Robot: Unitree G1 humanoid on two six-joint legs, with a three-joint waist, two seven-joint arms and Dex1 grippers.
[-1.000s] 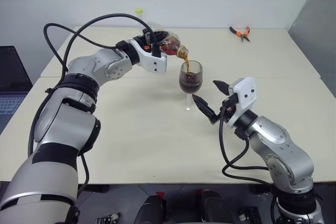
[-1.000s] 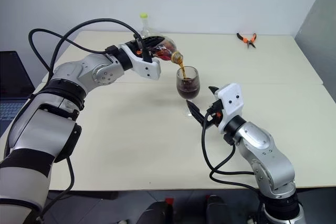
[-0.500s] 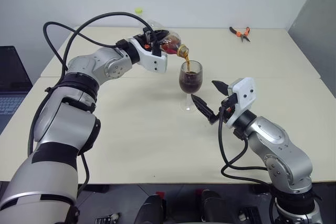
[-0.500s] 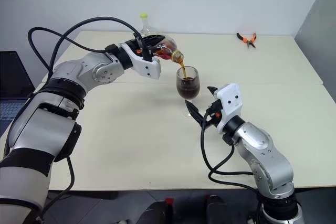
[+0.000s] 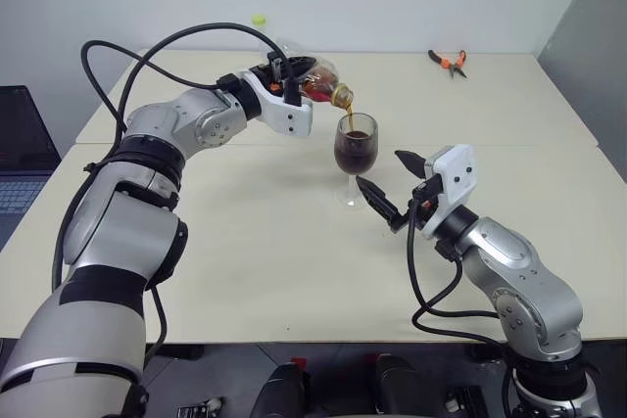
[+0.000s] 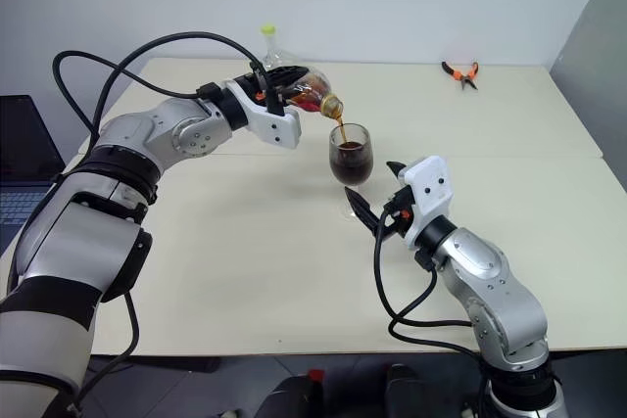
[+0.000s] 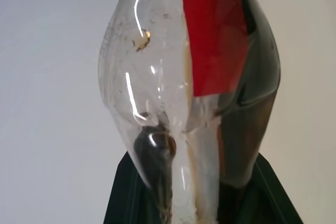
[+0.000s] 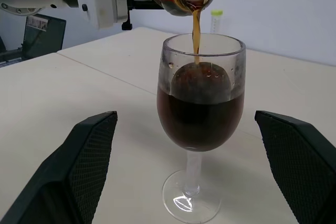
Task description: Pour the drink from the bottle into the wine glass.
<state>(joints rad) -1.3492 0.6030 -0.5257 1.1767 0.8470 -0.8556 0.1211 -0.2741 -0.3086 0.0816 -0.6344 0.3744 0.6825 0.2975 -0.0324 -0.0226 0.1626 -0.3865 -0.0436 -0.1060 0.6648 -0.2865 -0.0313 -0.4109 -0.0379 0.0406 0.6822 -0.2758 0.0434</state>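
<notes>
My left gripper (image 5: 291, 83) is shut on the bottle (image 5: 318, 85), a clear plastic one with a red label (image 7: 212, 30). It is tipped on its side with its open mouth just above the wine glass (image 5: 355, 149). A thin stream of the dark drink (image 8: 196, 30) falls from the mouth into the bowl, which is more than half full. The glass stands upright on the table (image 5: 245, 242). On the near right side of the glass, my right gripper (image 5: 382, 169) is open. Its black fingers (image 8: 86, 166) stand either side of the stem, apart from it.
A slim clear tube with a yellow-green cap (image 6: 267, 41) stands at the table's back, behind my left gripper. Orange-handled pliers (image 5: 448, 62) lie at the far right. A dark laptop (image 5: 20, 144) sits off the table's left edge.
The drink goes on streaming and its level in the glass has risen slightly. Neither arm has moved.
</notes>
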